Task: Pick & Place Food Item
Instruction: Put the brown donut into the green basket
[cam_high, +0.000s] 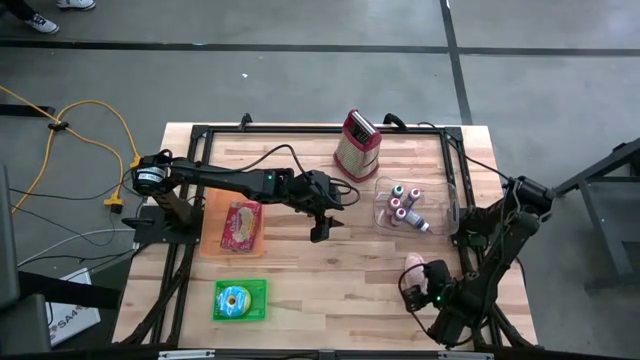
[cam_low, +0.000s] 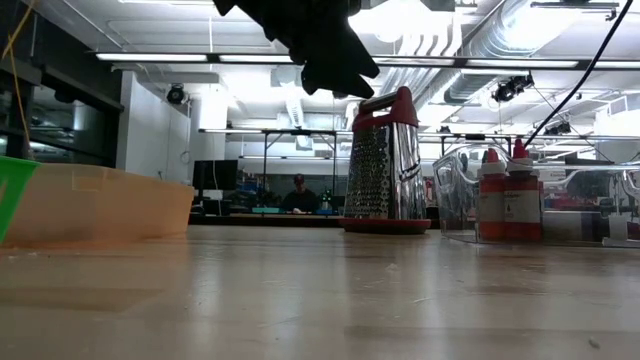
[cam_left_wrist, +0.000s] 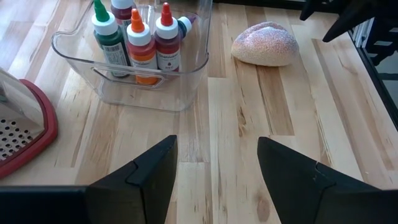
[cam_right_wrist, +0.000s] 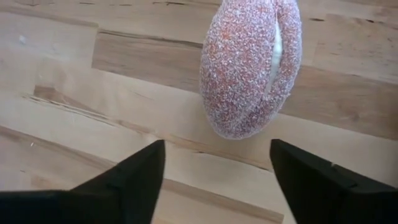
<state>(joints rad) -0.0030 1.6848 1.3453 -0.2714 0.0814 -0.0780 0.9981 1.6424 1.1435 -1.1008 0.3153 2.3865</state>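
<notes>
Sugared bun (cam_right_wrist: 250, 65), pink and speckled with a pale seam along one side, lies on the bare wooden counter (cam_high: 330, 270), just in front of the right pincer (cam_right_wrist: 214, 180), whose two dark fingers stand apart and touch nothing. From above, the bun (cam_high: 413, 262) sits near the clear bin (cam_high: 412, 207) of small coloured bottles (cam_left_wrist: 140, 40), on that bin's side away from the red box grater (cam_high: 357, 144). The left pincer (cam_left_wrist: 214, 177) hangs above the counter beside the clear bin, between it and the orange tray (cam_high: 232, 226), its fingers parted and empty. A green square item (cam_high: 240, 300) lies beside the orange tray.
</notes>
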